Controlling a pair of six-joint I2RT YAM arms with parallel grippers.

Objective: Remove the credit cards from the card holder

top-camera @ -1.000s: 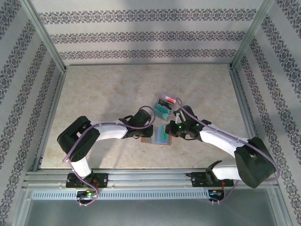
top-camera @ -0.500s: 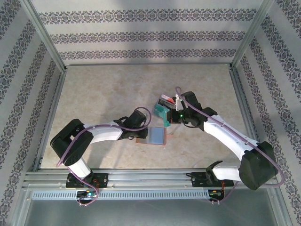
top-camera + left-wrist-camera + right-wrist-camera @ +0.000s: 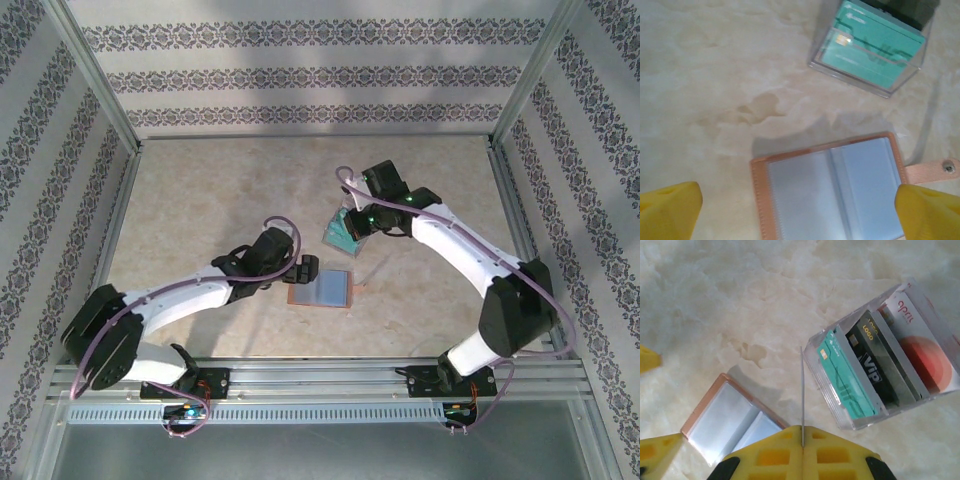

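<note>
Fingers on the left gripper are spread wide apart with nothing between them. They hang just above the reddish-brown leather bifold wallet with grey-blue inner panels.

That wallet lies unfolded and flat on the pale marbled table top, about mid-table and nearer the arms than the tray. From above, its long axis runs left to right with a slight tilt and the fold runs near to far. Its little snap strap sticks out on the right side. Both panels look bare to me, so I'd guess it's basically emptied, though I can't see into any pocket.

Next over, the right gripper has its yellow fingers pressed together on a thin card seen edge-on. I can't tell what colour it is. It's held close beside the small clear plastic tray.

Standing on edge in the tray are a teal-green plastic card, a dark card with gold lettering and a red-and-white card.

So three are out and parked. What looks left is getting that pinched one into the tray.
</note>
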